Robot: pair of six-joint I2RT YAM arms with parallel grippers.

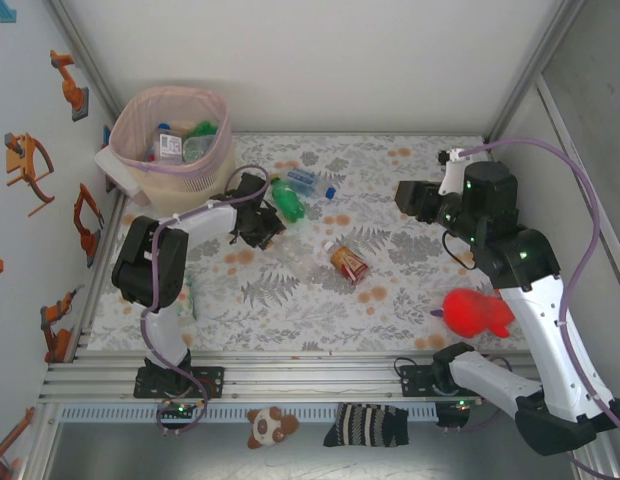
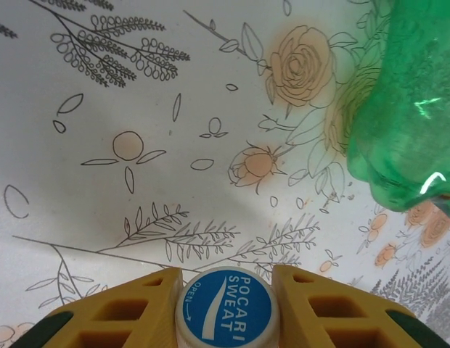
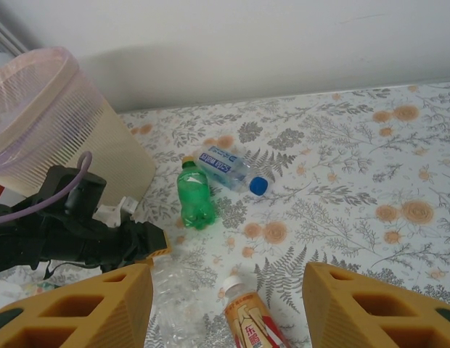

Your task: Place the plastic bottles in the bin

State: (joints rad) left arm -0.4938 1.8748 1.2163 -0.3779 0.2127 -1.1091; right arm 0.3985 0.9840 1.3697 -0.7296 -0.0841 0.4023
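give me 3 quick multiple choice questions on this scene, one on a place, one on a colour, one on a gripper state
1. Where does the copper-coloured bottle lie?
A in the bin
B on the table, between the two arms
C against the red plush toy

2. What colour is the cap pinched in the left gripper?
A red
B orange
C blue

3. How is the right gripper?
A open and empty
B shut on a green bottle
C shut on the red plush toy

Answers:
1 B, the top view shows it lying on the patterned cloth mid-table.
2 C, the left wrist view shows a blue cap touching both fingers.
3 A, its fingers stand wide apart with nothing between them.
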